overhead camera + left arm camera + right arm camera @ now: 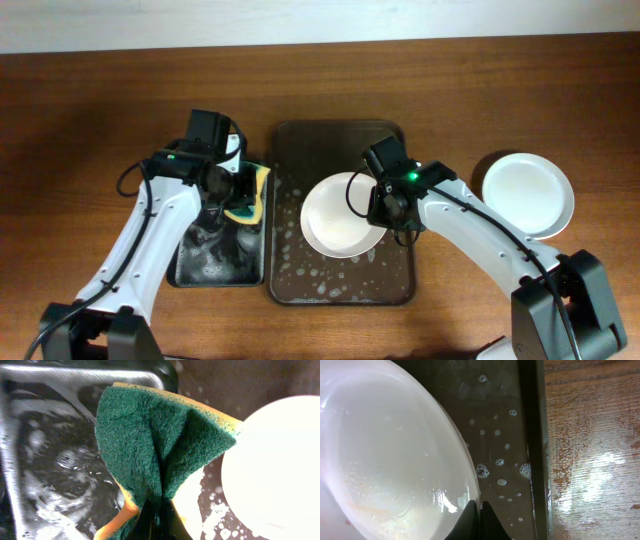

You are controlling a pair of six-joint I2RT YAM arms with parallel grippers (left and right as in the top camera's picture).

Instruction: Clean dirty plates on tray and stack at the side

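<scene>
left gripper: clamped on folded sponge. right gripper: pinching plate rim above sudsy tray. second plate: on table.

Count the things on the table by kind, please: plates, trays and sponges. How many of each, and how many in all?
White plates: 2 (held plate; plate at the far right, which may hide another under it, I cannot tell)
Trays: 2 (brown tray; black tray)
Sponges: 1 (green-and-yellow sponge)
Total: 5
</scene>
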